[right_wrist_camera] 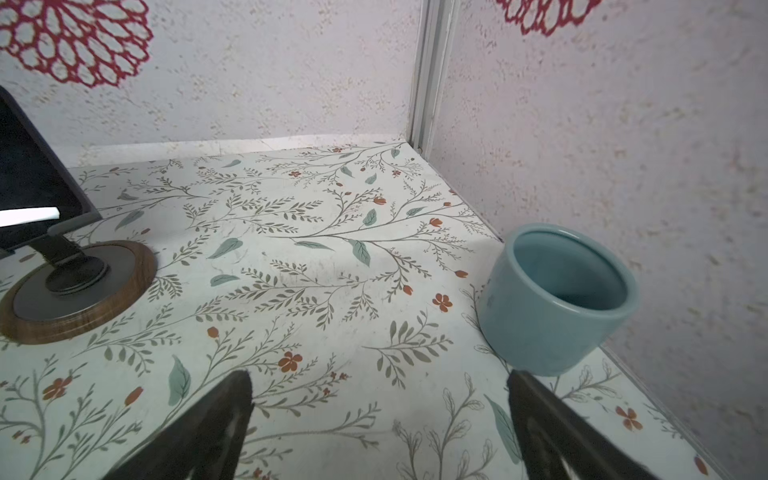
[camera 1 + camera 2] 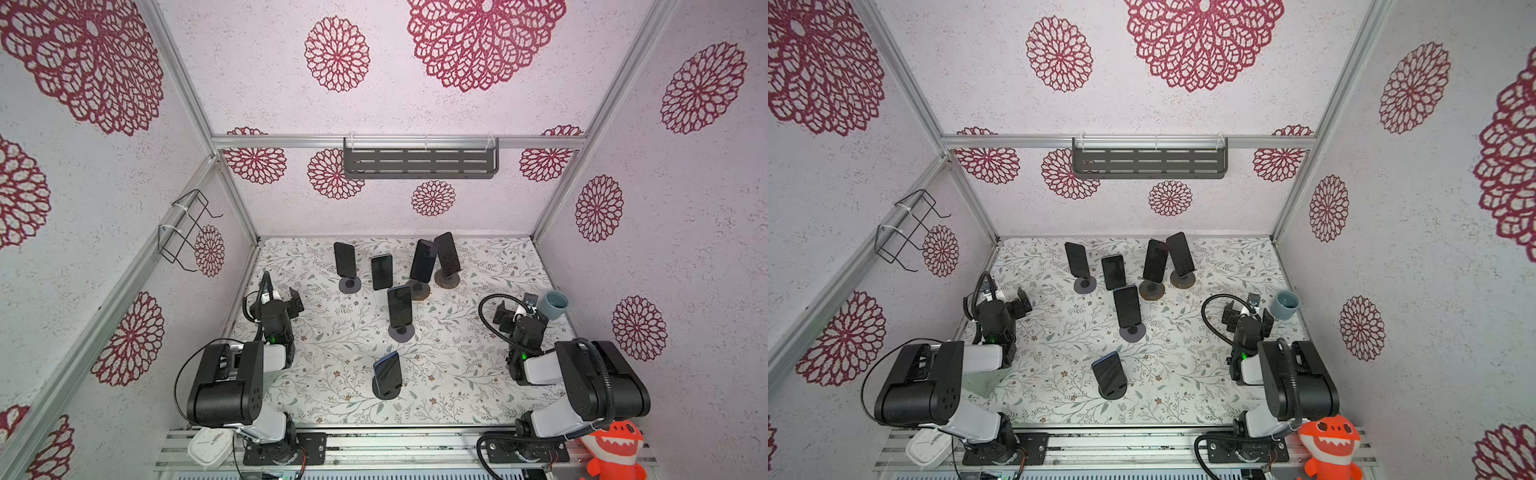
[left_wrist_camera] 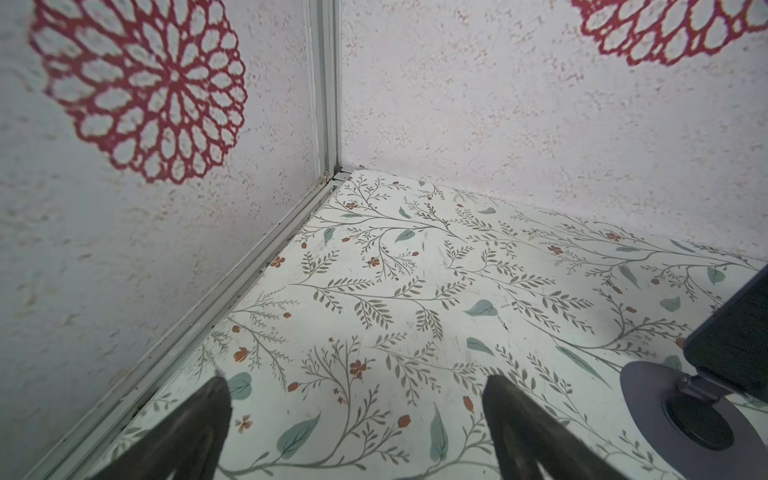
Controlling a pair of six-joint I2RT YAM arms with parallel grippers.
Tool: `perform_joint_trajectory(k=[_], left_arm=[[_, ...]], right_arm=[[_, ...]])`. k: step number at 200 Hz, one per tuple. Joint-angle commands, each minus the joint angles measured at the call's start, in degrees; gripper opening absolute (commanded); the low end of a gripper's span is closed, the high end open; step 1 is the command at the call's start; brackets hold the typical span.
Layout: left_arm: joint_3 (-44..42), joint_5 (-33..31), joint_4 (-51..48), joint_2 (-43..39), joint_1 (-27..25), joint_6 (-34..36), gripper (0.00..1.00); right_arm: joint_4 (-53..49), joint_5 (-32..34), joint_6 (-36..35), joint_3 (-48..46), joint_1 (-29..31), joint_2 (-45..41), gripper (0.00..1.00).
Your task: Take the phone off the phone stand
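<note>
Floral-patterned surface lies open to either side of centre; black phones on round-based stands crowd the middle and rear, tightest at the back; a blue-grey ceramic cup obstructs the right-wall strip.

Wide-spread left end effector above floral table, phone on grey round stand nearby, corner post behind

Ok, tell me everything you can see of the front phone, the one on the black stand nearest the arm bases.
The front phone is a slim slab with a dark, blank screen and a blue rim showing along its top edge. It stands in portrait, leaning back, its lower edge seated in the black stand, which rests on the floral table near the front, about mid-width. It stands alone; only the stand touches it.
</note>
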Motion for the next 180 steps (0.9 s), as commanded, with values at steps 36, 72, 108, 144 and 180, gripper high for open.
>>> perform_joint_trajectory(k=[36, 72, 108, 144, 180], left_arm=[[0.47, 0.91, -0.28, 0.04, 0.99, 0.89, 0.98], [0.53, 1.21, -0.58, 0.02, 1.13, 0.71, 0.98], [1.02, 1.76, -1.31, 0.14, 1.49, 0.49, 0.98], [0.64, 2.62, -0.7, -0.48, 1.6, 0.49, 0.98], [8.72, -5.15, -23.53, -13.23, 0.5, -2.37, 0.98]], right_arm=[[2.49, 0.83, 0.28, 0.64, 0.31, -0.09, 0.99], [2.16, 0.77, 0.4, 0.78, 0.31, -0.09, 0.99], [1.29, 0.12, 0.84, 1.23, -0.04, 0.08, 0.99], [2.0, -0.05, 0.84, 0.66, -0.04, -0.33, 0.99], [-21.93, 1.57, -0.26, 6.87, 1.84, -16.33, 0.99]])
